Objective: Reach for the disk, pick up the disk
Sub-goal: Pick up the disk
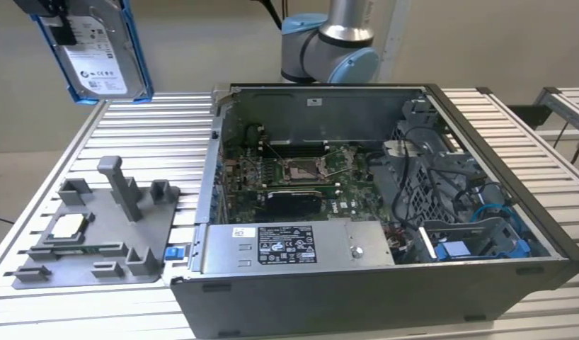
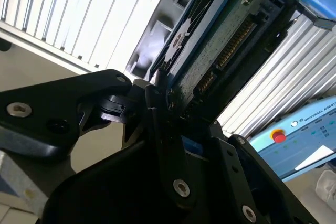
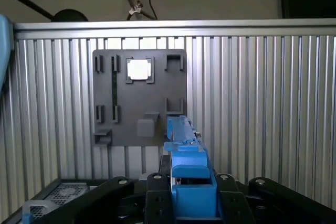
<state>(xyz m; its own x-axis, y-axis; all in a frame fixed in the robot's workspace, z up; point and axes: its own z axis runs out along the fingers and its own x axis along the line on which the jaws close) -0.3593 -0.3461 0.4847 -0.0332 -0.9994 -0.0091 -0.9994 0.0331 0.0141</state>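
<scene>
Two black metal fingers of mine are clamped on the disk, a flat silver-grey hard drive with a white printed label, framed in bright blue plastic. I have it in the air! It hangs high at the exterior view's left, tilted and label outward, well above the ribbed aluminium tabletop and touching nothing but me.

In the second wrist view its green circuit board and a row of connector pins run away from my grip. In the first wrist view the blue carrier sits squeezed between my pads.

I judge it stiff and fairly dense for its size. It won't bend, but it shouldn't take a knock. The bare metal faces look smooth and slippery, and the board side is no place to press. The carrier's long plastic edges are the right place to hold it, though thin plastic may flex a little under a hard squeeze.

Below lies a matt grey moulded plastic tray with posts and pockets, one pocket holding a small square silver chip. Beside it is an open dark steel computer case with its motherboard and cables exposed.
</scene>
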